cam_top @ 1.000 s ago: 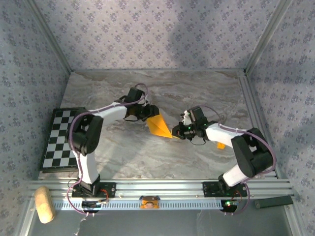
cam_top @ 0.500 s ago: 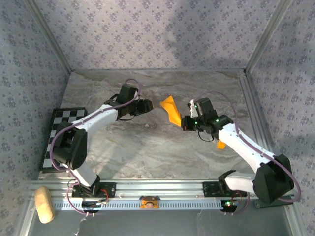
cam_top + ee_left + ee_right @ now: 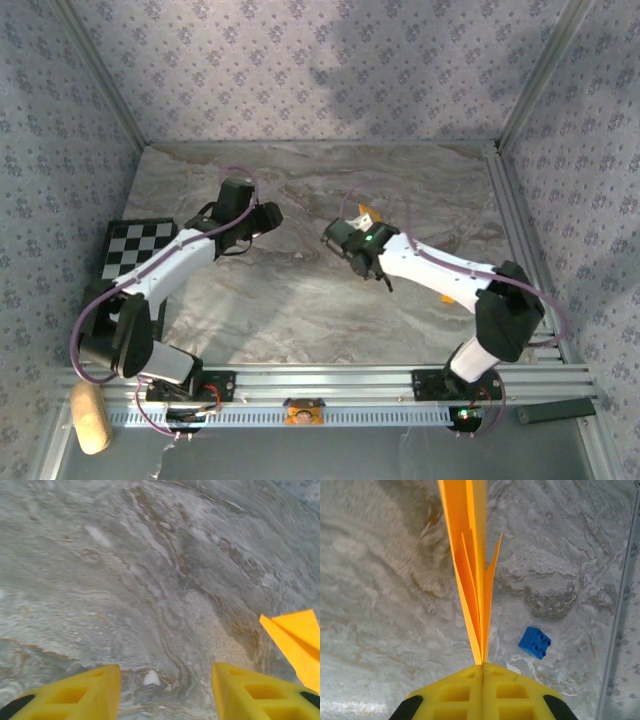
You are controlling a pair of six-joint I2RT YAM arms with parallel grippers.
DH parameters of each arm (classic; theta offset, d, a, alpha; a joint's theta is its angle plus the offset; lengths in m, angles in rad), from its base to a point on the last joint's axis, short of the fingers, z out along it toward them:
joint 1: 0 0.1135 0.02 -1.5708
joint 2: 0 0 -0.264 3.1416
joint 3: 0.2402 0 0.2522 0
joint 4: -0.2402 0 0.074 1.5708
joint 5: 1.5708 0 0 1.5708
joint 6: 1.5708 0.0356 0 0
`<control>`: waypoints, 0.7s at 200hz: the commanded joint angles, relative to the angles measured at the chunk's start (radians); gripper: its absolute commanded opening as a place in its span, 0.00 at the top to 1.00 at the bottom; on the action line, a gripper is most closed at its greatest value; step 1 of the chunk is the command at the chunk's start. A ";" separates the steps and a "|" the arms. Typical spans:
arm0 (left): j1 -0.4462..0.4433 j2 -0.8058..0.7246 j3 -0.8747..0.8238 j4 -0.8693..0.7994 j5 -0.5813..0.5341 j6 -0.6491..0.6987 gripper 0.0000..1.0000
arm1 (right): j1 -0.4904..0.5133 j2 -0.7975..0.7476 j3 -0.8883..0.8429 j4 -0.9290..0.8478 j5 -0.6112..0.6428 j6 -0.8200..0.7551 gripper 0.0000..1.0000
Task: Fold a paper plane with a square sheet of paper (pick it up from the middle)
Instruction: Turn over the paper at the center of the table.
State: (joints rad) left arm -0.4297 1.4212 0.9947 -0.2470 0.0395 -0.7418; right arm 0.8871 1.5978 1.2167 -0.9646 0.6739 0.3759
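The square sheet of paper is folded into a slim orange-yellow paper plane (image 3: 472, 565). My right gripper (image 3: 482, 666) is shut on its rear edge, and the plane sticks out edge-on ahead of the jaws, above the marble table. From above, a small orange part of the plane (image 3: 366, 213) shows beside the right gripper (image 3: 343, 234) at mid-table. My left gripper (image 3: 268, 215) is to its left, apart from it. Its yellow fingers (image 3: 75, 692) are open with nothing between them, and a corner of the plane (image 3: 297, 640) shows off to the right.
A blue brick (image 3: 535, 642) lies on the table just right of the plane. The black-and-white chequered board (image 3: 135, 250) lies at the left edge. A tiny orange bit (image 3: 452, 297) sits under the right arm. A cork-coloured roll (image 3: 88, 415) lies off the front left corner.
My right gripper has lifted the plane and swung it right and farther back. The left gripper has drawn back to the left, away from the plane, and stayed open.
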 commanded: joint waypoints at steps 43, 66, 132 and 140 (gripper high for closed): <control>0.080 -0.065 -0.077 -0.025 -0.029 -0.031 0.51 | 0.193 0.214 0.103 0.046 -0.096 -0.028 1.00; 0.085 -0.064 -0.080 -0.026 -0.017 -0.033 0.51 | 0.200 0.214 0.104 0.133 -0.245 -0.054 0.99; 0.091 -0.003 -0.037 0.013 0.125 -0.040 0.50 | 0.035 0.065 -0.083 0.481 -0.787 -0.067 0.73; 0.091 0.010 -0.036 0.019 0.141 -0.039 0.50 | 0.001 0.039 -0.113 0.528 -0.865 -0.062 0.70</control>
State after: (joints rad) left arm -0.3439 1.3960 0.9222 -0.2459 0.1024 -0.7795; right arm 0.9665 1.7275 1.1839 -0.5972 0.1032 0.3328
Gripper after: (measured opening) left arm 0.495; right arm 0.263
